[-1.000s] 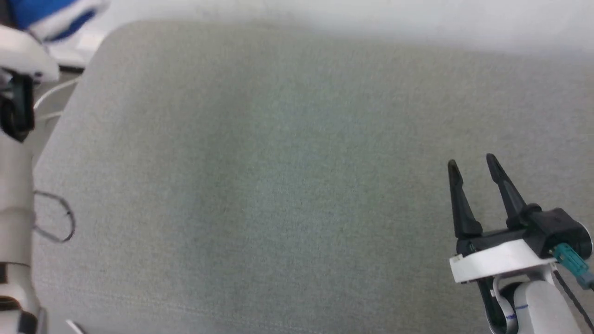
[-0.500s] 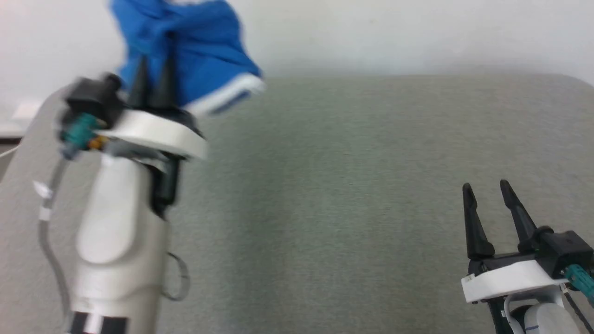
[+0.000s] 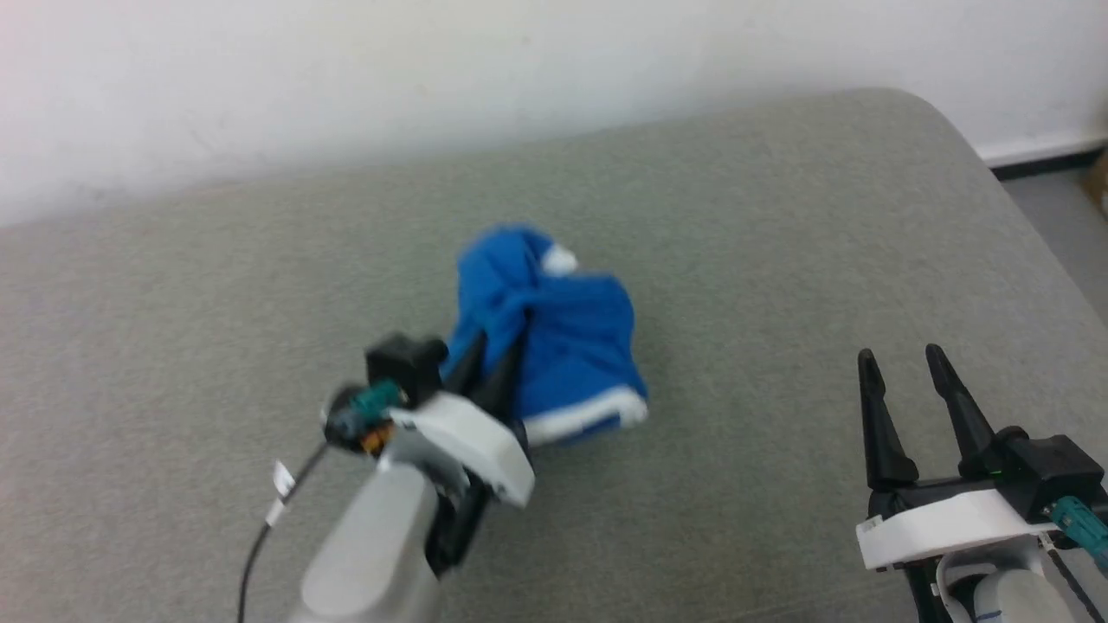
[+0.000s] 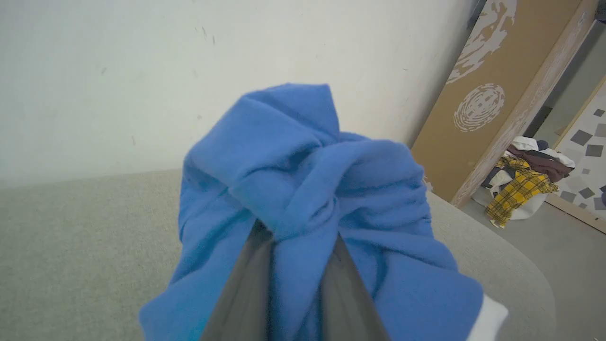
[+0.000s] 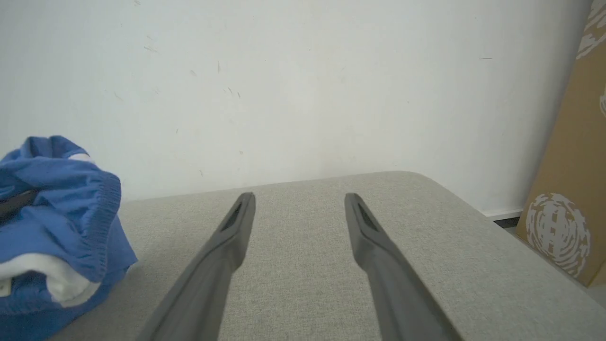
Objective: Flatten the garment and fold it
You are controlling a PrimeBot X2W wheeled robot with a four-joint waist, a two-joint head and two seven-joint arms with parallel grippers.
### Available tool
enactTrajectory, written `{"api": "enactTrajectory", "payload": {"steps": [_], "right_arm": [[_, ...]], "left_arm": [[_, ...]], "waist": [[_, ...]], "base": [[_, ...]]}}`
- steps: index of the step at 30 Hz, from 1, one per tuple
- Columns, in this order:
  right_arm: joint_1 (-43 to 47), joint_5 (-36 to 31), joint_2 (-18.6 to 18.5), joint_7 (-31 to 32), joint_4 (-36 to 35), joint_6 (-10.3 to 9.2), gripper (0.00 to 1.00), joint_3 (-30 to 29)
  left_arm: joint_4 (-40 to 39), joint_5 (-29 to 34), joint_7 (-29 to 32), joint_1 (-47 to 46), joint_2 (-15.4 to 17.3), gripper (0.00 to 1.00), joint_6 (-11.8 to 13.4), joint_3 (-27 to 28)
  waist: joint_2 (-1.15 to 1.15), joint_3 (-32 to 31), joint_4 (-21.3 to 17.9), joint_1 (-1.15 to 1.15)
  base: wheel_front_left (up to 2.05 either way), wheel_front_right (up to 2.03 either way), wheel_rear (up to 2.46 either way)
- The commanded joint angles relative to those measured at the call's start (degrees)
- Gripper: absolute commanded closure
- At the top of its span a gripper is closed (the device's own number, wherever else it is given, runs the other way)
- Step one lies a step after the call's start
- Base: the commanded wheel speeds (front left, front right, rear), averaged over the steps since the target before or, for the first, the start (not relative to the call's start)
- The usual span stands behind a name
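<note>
Head view: I'm holding bunched bright blue soft fabric shorts (image 3: 567, 333), left gripper (image 3: 495, 350) fingers clamping the folds; right gripper (image 3: 898, 356) hovering well right of them, fingers apart.

The garment (image 3: 554, 337) is a bright blue piece of soft fabric, bunched into a crumpled, twisted lump with deep folds running through it. A white trim band runs along its lower edge, and a small white patch shows near its top. It sits over the middle of the grey padded surface (image 3: 779, 260), pinched between the 2 fingers of the left gripper (image 3: 498, 350). Whether its lower edge touches that surface is unclear.
</note>
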Motion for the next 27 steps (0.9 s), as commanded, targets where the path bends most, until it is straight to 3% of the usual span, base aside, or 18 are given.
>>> {"api": "enactTrajectory", "payload": {"steps": [1,3,4,5,6,11,16,21,27], "right_arm": [[0.0,0.6,0.1,-0.3,0.2,-0.12,0.0,0.1],[-0.2,1.0,0.1,-0.3,0.2,-0.12,0.0,0.4],[-0.3,1.2,0.1,-0.3,0.2,-0.12,0.0,0.5],[-0.3,1.3,0.1,-0.3,0.3,-0.12,0.0,0.5],[-0.4,1.3,0.1,-0.3,0.3,-0.12,0.0,0.5],[-0.8,1.2,0.1,-0.3,0.9,-0.12,0.0,0.4],[-0.3,0.8,0.1,-0.3,0.8,-0.12,0.0,0.1],[0.1,0.5,0.1,-0.3,1.0,-0.12,0.0,-0.1],[1.2,0.1,0.1,-0.3,0.9,-0.12,0.0,0.4]], "left_arm": [[1.0,-1.4,-0.3,1.7,0.0,1.0,-0.3,-1.8],[2.8,-2.0,-0.3,2.8,0.0,1.0,-0.1,-4.5],[3.4,-2.3,-0.3,3.2,0.0,0.84,0.0,-5.5],[3.9,-2.5,-0.3,3.5,0.0,0.17,0.1,-6.5],[3.9,-2.7,-0.3,3.6,0.0,0.0,0.1,-7.4],[0.0,-4.3,-0.3,4.3,0.0,0.0,0.4,-8.8],[-10.2,-3.7,-0.3,6.3,0.0,0.0,1.2,-6.9],[-17.9,-0.4,-0.3,9.0,0.0,0.0,1.7,-2.2],[-22.2,3.4,-0.3,14.2,0.0,0.0,3.2,7.0]], "waist": [[0.0,2.5,-2.1,0.0],[0.0,3.3,-2.2,0.0],[0.0,3.5,-2.1,0.0],[0.0,3.7,-2.1,0.0],[0.0,3.8,-1.8,0.0],[0.0,3.3,-0.7,0.0],[0.0,1.6,1.4,0.0],[0.0,0.1,3.2,0.0],[0.0,-1.6,4.3,0.0]], "base": [[0.0,0.0,0.0],[0.0,0.0,0.0],[0.0,0.0,0.0],[0.0,0.0,0.0],[0.0,0.0,0.0],[0.0,0.0,0.0],[0.0,0.0,0.0],[0.0,0.0,0.0],[0.0,0.0,0.0]]}}
